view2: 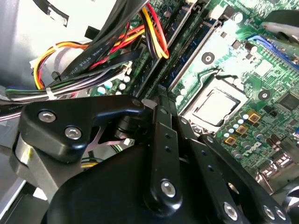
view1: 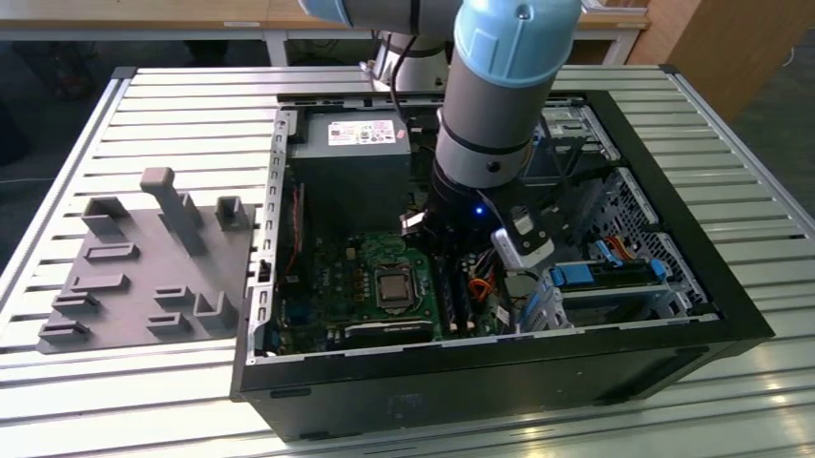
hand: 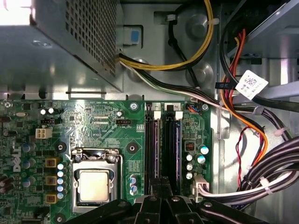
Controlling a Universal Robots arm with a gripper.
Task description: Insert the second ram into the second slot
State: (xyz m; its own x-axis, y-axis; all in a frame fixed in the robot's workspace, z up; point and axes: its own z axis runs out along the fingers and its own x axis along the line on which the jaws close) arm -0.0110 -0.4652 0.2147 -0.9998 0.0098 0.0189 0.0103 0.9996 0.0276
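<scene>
Your end effector (hand: 161, 198) hangs pressed together over the memory slots (hand: 163, 144). Press the blue stick (hand: 177, 144) down evenly, judging by its latches (hand: 178, 108).

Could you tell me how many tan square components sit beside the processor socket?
3 tan squares, in a row along one side of the processor socket; none seems hidden.

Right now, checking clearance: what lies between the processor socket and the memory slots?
First wrist view: green board with a screw hole and two small capacitors between processor socket and memory slots.
</scene>
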